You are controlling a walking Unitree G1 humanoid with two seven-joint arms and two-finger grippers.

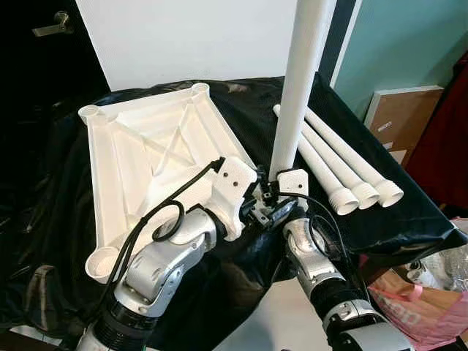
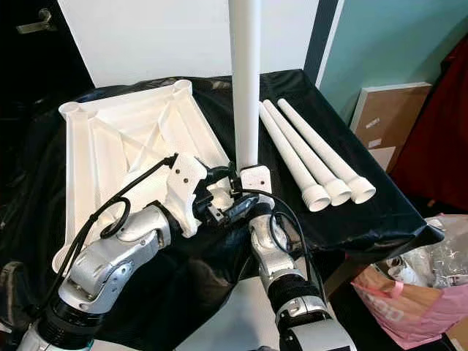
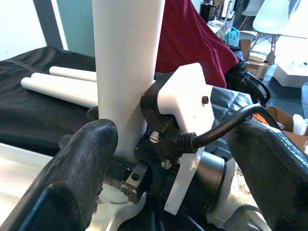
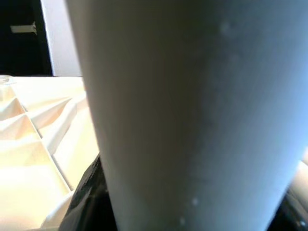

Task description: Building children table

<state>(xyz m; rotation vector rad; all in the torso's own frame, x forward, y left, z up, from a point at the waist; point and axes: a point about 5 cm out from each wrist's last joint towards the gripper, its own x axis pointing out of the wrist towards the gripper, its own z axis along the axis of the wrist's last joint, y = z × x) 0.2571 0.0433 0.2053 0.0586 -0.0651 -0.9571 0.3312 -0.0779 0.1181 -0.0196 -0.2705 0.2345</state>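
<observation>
The white tabletop (image 1: 102, 183) lies upside down on a black cloth, with round sockets at its corners. One white table leg (image 1: 296, 88) stands upright at the tabletop's near right corner. My right gripper (image 1: 274, 191) is shut on the foot of that leg, which looms close in the right wrist view (image 4: 192, 120). My left gripper (image 3: 168, 173) is open just to the left of it. Its black fingers (image 3: 72, 178) are spread wide and point toward the leg (image 3: 125, 72) and the right wrist. Three more white legs (image 1: 344, 164) lie side by side on the cloth to the right.
The cloth-covered table ends just right of the lying legs. Beyond that edge are a cardboard box (image 1: 402, 117), red fabric (image 1: 446, 139) and a pink bag (image 1: 417, 300) on the floor. A white panel (image 1: 190, 36) stands behind the tabletop.
</observation>
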